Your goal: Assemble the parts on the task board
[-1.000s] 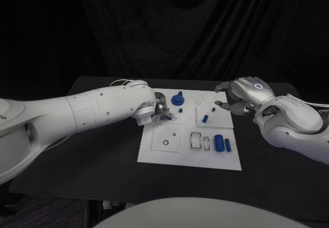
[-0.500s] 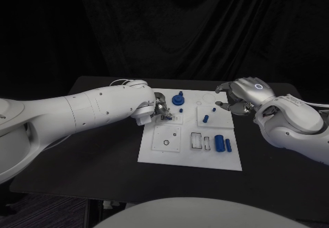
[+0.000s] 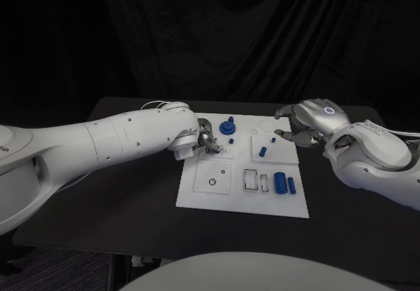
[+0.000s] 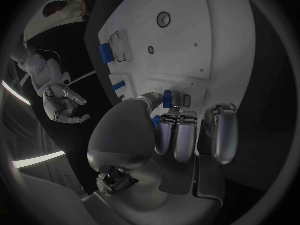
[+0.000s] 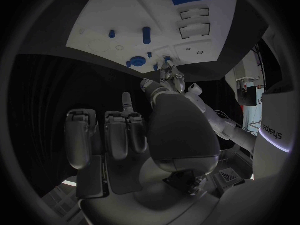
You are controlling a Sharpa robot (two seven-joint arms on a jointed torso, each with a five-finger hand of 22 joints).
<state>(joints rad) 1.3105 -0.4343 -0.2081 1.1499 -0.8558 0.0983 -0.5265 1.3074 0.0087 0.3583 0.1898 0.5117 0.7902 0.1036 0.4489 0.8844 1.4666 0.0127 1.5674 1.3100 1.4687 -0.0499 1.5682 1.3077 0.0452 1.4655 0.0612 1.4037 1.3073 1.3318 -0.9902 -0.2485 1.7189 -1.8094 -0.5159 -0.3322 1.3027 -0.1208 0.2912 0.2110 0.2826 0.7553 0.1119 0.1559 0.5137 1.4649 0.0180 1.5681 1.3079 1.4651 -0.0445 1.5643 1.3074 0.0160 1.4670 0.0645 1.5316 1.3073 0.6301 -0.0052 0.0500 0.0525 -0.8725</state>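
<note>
The white task board (image 3: 229, 197) lies mid-table. My left hand (image 3: 203, 140) hovers over its far left square and pinches a small blue part (image 4: 167, 98) between thumb and fingers. My right hand (image 3: 302, 126) hangs above the board's far right corner with fingers loosely curved and apart, holding nothing. On the board stand a blue round knob (image 3: 227, 127) and two small blue pegs (image 3: 271, 140) (image 3: 263, 151). A blue cylinder (image 3: 280, 182) lies beside a thin blue bar (image 3: 291, 185) near the right edge.
Two empty rectangular slots (image 3: 249, 180) sit left of the cylinder. A square plate with a round hole (image 3: 213, 180) occupies the board's near left. Black tabletop (image 3: 131, 200) surrounds the board on all sides.
</note>
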